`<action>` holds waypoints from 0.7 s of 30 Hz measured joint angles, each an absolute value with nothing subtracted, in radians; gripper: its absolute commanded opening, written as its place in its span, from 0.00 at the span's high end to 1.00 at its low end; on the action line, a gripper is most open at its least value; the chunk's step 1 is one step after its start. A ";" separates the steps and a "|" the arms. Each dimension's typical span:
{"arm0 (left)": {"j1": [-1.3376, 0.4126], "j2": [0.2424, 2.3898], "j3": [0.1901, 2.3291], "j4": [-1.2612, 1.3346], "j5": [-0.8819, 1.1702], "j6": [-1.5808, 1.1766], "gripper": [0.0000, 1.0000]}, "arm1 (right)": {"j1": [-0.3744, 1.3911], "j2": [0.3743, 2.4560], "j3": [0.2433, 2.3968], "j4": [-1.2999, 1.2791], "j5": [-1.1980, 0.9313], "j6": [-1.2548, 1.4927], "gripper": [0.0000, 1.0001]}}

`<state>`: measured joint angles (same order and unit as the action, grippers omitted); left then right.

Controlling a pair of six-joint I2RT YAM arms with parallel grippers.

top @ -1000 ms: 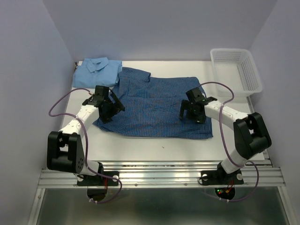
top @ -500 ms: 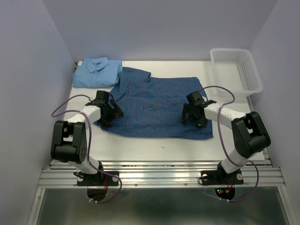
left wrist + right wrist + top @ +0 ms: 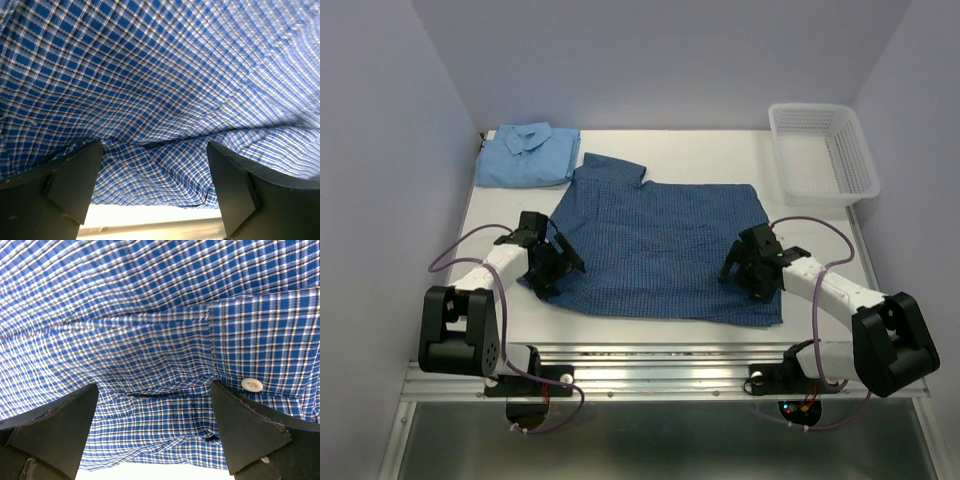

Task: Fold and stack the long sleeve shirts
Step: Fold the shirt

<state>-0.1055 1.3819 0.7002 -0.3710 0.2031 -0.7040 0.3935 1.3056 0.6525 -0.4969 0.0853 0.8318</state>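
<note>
Dark blue check shirt (image 3: 655, 240) spread flat on the bench (image 3: 720, 150), its two near corners beneath the arms. The left end effector (image 3: 548, 270) sits over the near-left corner and the right end effector (image 3: 750, 270) over the near-right corner. Both stand with jaws wide apart and nothing clamped. In each wrist view the shirt's near edge runs across the gap between the fingers, with bare bench showing below it. Whether the fingertips touch the cloth cannot be told. A white button (image 3: 251, 385) on a folded-over band lies just outside the right end effector's right finger. The shirt's long axis runs left to right across the bench, and its collar points to the far left. There it touches the folded light blue shirt (image 3: 527, 155) in the far-left corner.
</note>
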 measured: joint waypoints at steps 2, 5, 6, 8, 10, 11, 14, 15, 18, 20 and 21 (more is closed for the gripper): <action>-0.106 1.367 0.703 -0.456 0.193 -0.699 0.01 | 0.392 1.278 0.639 -0.529 0.061 0.851 0.00; -0.110 1.332 0.735 -0.633 0.153 -0.685 0.01 | 0.393 1.270 0.649 -0.593 0.036 0.853 0.00; -0.110 1.311 0.758 -0.679 0.146 -0.677 0.01 | 0.393 1.276 0.666 -0.628 0.028 0.847 0.00; -0.110 1.259 0.825 -0.743 0.144 -0.657 0.01 | 0.392 1.289 0.717 -0.701 0.027 0.824 0.00; -0.110 1.220 0.911 -0.751 0.138 -0.640 0.01 | 0.393 1.293 0.783 -0.727 0.038 0.799 0.00; -0.110 1.216 0.970 -0.741 0.132 -0.633 0.01 | 0.393 1.293 0.834 -0.726 0.055 0.777 0.00; -0.110 1.248 1.095 -0.675 0.137 -0.618 0.01 | 0.393 1.290 0.927 -0.680 0.090 0.735 0.00; -0.110 1.276 1.135 -0.625 0.156 -0.609 0.01 | 0.393 1.287 0.949 -0.649 0.101 0.717 0.00; -0.112 1.390 1.251 -0.484 0.241 -0.553 0.01 | 0.393 1.286 0.965 -0.568 0.113 0.681 0.00; -0.119 1.546 1.410 -0.434 0.286 -0.501 0.01 | 0.393 1.304 0.966 -0.532 0.110 0.658 0.00; -0.122 1.625 1.486 -0.413 0.293 -0.478 0.01 | 0.393 1.318 0.966 -0.515 0.108 0.646 0.00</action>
